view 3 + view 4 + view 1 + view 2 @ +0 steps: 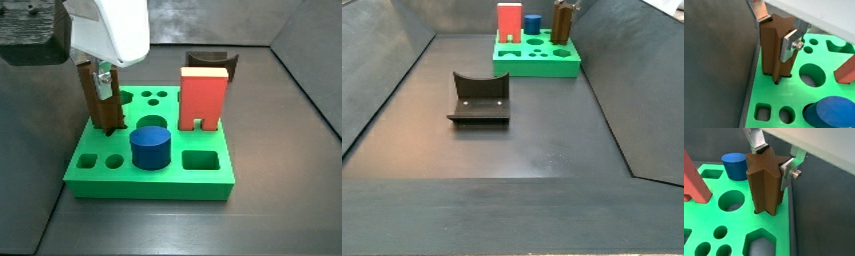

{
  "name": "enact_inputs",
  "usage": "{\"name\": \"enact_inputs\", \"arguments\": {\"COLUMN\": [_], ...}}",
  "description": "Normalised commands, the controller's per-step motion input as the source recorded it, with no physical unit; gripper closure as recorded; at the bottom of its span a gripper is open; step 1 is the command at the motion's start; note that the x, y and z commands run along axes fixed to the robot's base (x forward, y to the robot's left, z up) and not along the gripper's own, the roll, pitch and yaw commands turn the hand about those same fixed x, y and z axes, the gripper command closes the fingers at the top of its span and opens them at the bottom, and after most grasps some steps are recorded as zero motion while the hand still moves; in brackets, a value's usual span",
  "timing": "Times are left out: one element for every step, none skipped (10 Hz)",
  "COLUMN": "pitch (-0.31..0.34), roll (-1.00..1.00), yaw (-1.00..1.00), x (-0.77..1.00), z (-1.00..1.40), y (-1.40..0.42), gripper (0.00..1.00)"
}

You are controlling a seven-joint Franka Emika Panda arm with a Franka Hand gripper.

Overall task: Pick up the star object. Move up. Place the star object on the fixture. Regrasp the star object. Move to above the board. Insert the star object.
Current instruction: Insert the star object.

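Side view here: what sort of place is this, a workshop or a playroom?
Probably a robot test bench, not a playroom: a bare dark walled floor, a green board of shaped holes, and a pincer over the board, holding a star object in its hole.

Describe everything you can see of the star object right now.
The star object is a slim, dark brown prism with a star-shaped cross-section and a matte finish. It stands upright at an edge of the green board, its lower end entering a hole there. The gripper clamps its upper part: a silver finger presses against its side. It stands apart from the blue cylinder and the red block.
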Motion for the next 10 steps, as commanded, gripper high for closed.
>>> {"name": "enact_inputs", "arguments": {"pitch": [-0.023,-0.041,0.000,-0.009,-0.013,-0.023,-0.031,-0.034,-0.017,0.000], "roll": [0.00,0.00,0.00,0.00,0.00,0.00,0.00,0.00,0.00,0.00], "yaw": [0.44,0.30,0.06,0.00,0.14,0.35,0.38,0.40,0.43,0.06], "x": [0.06,0.00,0.00,0.00,0.04,0.03,0.02,0.07,0.05,0.00], "z": [-0.21,-0.19,-0.02,-0.01,-0.15,-0.30,-0.24,-0.27,-0.22,0.00], "y": [-0.02,-0.01,0.00,0.00,-0.04,-0.08,-0.13,-0.13,-0.07,0.00], "gripper": [1.00,1.00,1.00,1.00,1.00,1.00,1.00,1.00,1.00,1.00]}}
